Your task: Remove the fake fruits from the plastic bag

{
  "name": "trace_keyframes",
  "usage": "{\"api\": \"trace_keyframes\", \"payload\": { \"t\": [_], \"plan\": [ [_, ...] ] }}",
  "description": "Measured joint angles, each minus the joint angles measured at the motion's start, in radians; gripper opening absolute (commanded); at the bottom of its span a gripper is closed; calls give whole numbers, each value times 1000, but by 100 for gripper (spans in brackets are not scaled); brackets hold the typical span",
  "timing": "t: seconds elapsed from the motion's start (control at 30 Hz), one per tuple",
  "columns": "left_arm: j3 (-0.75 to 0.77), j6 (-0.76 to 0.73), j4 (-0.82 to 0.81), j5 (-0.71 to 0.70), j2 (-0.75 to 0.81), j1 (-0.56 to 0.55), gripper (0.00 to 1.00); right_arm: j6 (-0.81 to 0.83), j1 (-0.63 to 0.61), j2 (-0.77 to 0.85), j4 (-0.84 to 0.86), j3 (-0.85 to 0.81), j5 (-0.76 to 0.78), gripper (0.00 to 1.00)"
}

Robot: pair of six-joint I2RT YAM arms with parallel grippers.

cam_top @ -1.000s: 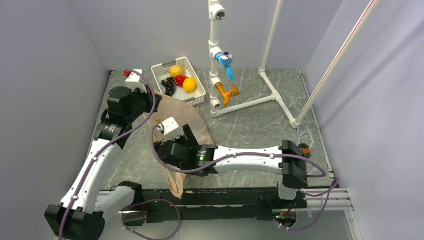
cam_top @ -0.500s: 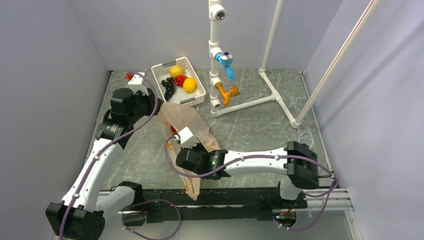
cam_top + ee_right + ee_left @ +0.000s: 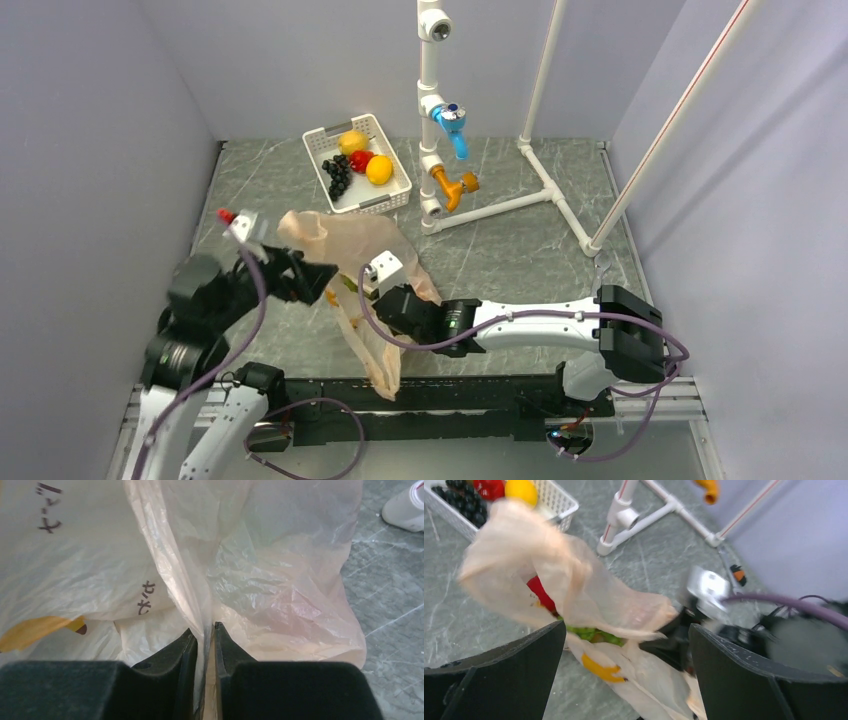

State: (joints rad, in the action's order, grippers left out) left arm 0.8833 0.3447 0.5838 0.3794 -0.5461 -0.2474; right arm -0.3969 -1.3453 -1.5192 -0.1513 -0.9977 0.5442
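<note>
Over the grey marble desk [image 3: 520, 250], the plastic bag [image 3: 365, 240] is hanging at centre left of the top view. Left wrist: my left pincer [image 3: 627, 626] is gaping apart, with a red apple [image 3: 540, 592] and green fruit [image 3: 591, 634] showing inside the bag. Right wrist: my right pincer [image 3: 206, 630] is clamping a bag fold.

High overview, 2 close wrist views, all on the plastic bag [image 3: 352, 236]

Grey marbled table [image 3: 500, 260] bearing white basket [image 3: 380, 200] (back, left of centre) and pipe frame [image 3: 490, 207]
</note>
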Motion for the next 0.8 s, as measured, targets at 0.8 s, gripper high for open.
{"api": "trace_keyframes", "payload": {
  "t": [0.8],
  "plan": [
    [-475, 513, -343, 327, 260, -10, 80, -60, 116, 153, 169, 101, -261, 3]
  ]
}}
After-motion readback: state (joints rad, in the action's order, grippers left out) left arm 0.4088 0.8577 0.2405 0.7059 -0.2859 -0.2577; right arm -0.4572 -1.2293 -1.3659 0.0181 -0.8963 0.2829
